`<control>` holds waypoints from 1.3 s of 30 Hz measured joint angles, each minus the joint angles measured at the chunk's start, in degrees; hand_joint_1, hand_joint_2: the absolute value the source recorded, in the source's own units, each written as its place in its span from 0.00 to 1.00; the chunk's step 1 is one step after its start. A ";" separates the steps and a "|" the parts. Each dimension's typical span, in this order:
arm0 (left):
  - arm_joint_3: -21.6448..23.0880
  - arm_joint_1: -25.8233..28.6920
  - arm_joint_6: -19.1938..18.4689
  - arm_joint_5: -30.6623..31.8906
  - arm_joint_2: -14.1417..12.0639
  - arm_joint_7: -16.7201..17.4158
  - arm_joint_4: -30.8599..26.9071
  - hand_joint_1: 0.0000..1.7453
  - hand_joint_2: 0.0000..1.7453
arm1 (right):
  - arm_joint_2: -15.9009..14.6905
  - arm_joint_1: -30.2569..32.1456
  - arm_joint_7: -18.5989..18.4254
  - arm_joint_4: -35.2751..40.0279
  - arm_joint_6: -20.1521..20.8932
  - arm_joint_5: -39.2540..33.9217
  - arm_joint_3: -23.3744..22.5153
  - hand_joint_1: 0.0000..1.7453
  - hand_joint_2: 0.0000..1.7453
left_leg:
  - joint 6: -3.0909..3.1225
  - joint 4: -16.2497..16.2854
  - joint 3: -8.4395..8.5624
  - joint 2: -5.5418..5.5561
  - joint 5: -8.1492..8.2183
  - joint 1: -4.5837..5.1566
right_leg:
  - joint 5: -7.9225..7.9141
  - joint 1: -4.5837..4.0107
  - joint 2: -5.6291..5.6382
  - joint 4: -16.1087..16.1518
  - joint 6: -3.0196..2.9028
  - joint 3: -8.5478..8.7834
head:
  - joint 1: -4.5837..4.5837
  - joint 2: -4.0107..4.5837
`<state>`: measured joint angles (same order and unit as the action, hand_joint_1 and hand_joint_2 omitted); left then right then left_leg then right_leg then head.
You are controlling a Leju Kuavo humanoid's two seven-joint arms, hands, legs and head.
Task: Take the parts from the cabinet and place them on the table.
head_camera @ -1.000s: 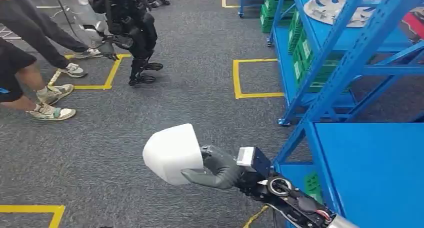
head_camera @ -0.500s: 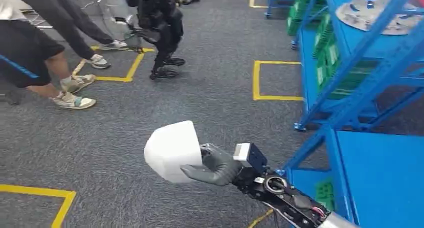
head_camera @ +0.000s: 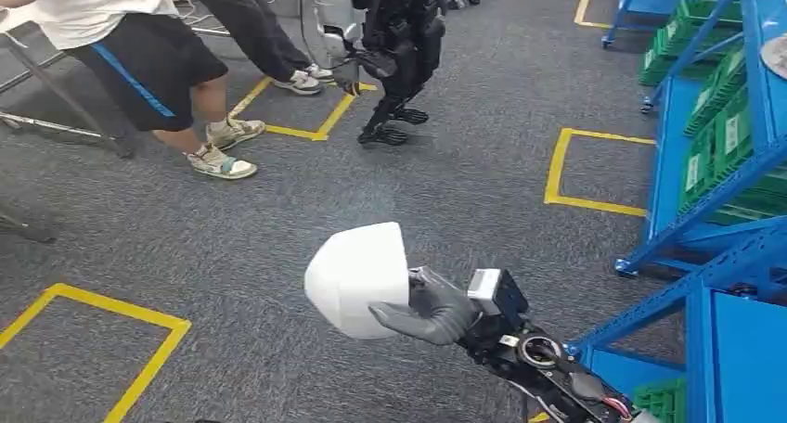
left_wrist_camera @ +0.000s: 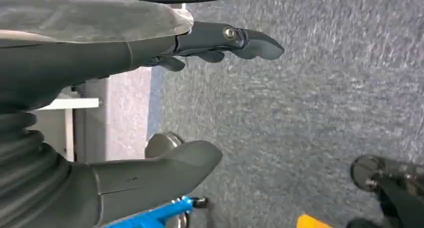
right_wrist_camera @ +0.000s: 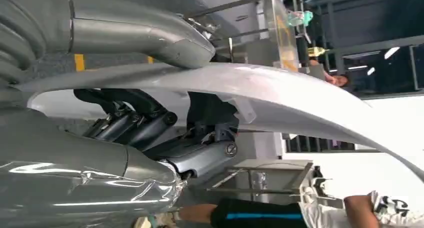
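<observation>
At 6 o'clock in head view, right hand [head_camera: 432, 310] fingers grip white shell part [head_camera: 357, 279]; left hand [left_wrist_camera: 165, 103] hangs open, empty. Keep grip firm, part level, while walking to table.

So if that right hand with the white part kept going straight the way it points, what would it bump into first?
Probably nothing soon. The right hand holds the white part and points left across bare grey carpet. Farther along lie a yellow floor line and a person's shoes, but depth is hard to judge.

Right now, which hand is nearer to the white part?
Right. The right hand grips the white part; the left hand hangs open above the carpet, touching nothing.
</observation>
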<state>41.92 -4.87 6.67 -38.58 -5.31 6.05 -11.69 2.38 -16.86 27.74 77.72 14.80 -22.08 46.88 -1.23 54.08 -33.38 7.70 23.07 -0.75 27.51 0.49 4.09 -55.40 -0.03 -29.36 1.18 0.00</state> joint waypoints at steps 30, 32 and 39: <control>0.33 -0.15 0.55 -2.58 1.44 0.74 0.02 0.00 1.00 | -0.81 1.01 -2.45 2.38 -1.22 0.90 -1.62 1.00 1.00 | 0.47 -0.10 0.32 -0.44 -0.08 0.13 | -0.54 0.02 -0.10 0.32 0.42 -0.12 | 0.00 0.00; 0.35 0.30 0.52 -2.60 1.22 0.20 0.02 0.00 1.00 | -0.81 0.97 -2.73 2.84 -1.44 1.10 -1.62 1.00 1.00 | -0.32 -0.39 0.07 0.77 -0.49 0.19 | -1.07 0.49 -1.43 1.10 -0.44 0.09 | 0.22 0.00; 0.35 -0.04 0.48 -2.78 1.53 -0.85 0.02 0.00 1.00 | -0.90 0.86 -3.54 3.48 -1.33 1.38 -1.53 1.00 1.00 | -1.85 16.65 -8.37 -7.30 6.48 -0.24 | -1.20 0.29 -6.84 1.57 -1.11 0.10 | -2.27 0.00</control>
<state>42.27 -4.92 7.15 -41.35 -3.78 5.20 -11.67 1.49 -16.00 24.20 81.20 13.46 -20.70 45.35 -3.08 70.73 -41.75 0.40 29.55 -0.99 26.31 0.79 -2.74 -53.83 -1.15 -29.26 -1.09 0.00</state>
